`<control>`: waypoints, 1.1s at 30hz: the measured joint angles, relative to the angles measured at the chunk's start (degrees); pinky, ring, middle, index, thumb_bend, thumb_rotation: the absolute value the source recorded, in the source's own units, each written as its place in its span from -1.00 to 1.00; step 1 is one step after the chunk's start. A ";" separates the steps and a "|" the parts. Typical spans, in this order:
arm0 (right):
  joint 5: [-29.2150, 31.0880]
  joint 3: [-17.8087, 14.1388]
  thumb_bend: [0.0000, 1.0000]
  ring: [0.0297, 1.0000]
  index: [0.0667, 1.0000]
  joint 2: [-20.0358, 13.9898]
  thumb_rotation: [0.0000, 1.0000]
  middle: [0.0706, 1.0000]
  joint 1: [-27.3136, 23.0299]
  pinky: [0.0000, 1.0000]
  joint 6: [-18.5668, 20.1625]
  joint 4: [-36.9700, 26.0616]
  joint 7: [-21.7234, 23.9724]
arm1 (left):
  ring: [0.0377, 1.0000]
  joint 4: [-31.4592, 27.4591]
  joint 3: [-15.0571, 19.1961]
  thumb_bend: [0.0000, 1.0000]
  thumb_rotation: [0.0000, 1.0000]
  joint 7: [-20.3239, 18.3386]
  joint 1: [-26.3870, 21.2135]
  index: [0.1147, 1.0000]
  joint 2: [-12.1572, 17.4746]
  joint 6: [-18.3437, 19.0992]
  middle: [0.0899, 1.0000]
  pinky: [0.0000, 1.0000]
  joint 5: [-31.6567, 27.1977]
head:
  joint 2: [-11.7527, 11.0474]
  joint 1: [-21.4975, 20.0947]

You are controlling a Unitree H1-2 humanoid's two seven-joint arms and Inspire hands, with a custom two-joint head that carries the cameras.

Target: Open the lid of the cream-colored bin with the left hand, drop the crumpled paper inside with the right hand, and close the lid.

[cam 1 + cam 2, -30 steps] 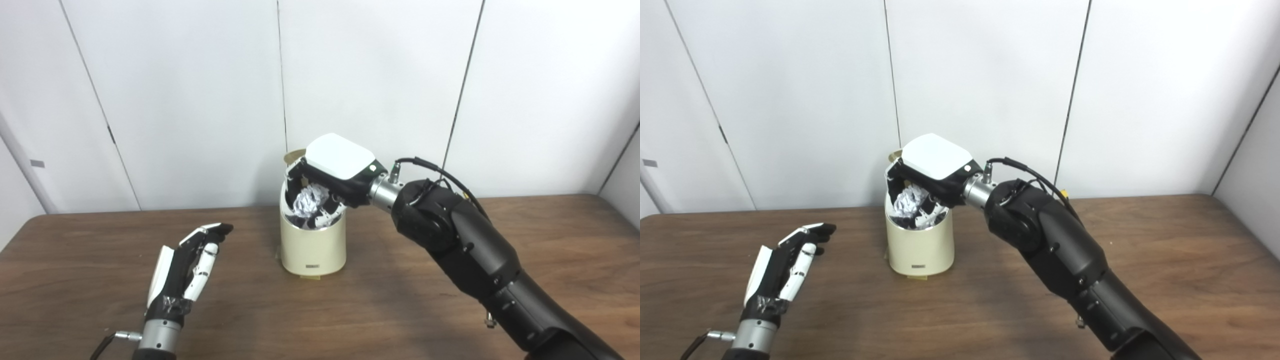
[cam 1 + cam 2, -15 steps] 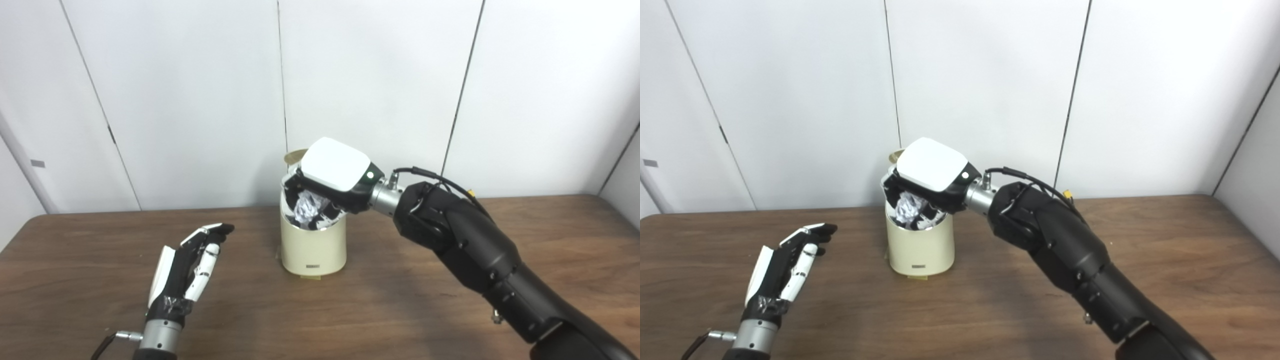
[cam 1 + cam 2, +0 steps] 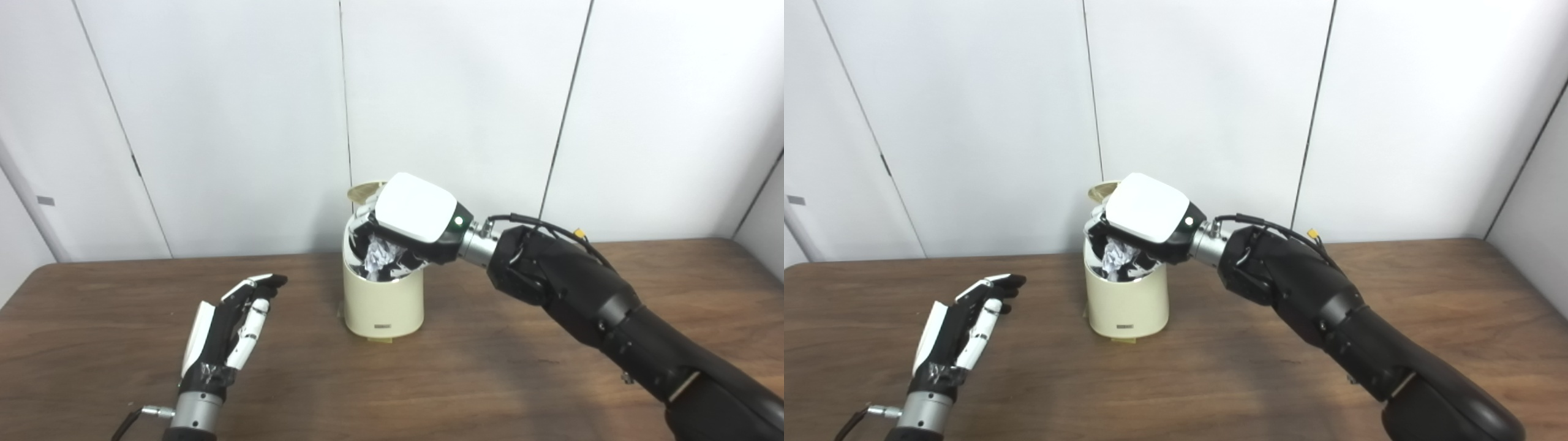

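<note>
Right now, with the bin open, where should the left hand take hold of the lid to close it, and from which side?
Probably the lid's raised free edge, from the bin's left. The lid stands tilted up behind the opening, and the right hand with the crumpled paper fills the mouth and right side. The left hand waits open on that left side.

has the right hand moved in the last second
Yes. The right hand has sunk lower toward the bin mouth, with the crumpled paper.

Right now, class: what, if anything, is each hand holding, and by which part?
The right hand holds the crumpled paper from above, fingers around it, over the open bin. The left hand holds nothing.
</note>
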 measured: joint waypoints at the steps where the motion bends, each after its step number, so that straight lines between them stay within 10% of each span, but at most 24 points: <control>1: -0.09 0.23 0.02 -0.03 -0.23 -0.21 -1.00 0.00 -0.01 -0.18 -0.01 0.28 -0.26 | 0.50 0.00 0.00 -0.47 0.83 -0.01 0.01 0.45 0.00 0.00 0.50 0.36 -0.01 | 0.00 0.00; 33: -7.97 1.33 0.00 -0.02 -0.22 -0.19 -1.00 -0.04 -1.62 -0.16 0.00 2.13 -12.69 | 0.51 -0.03 -0.07 -0.47 0.62 -0.15 0.10 0.46 0.00 -0.01 0.50 0.36 -0.46 | 0.18 0.00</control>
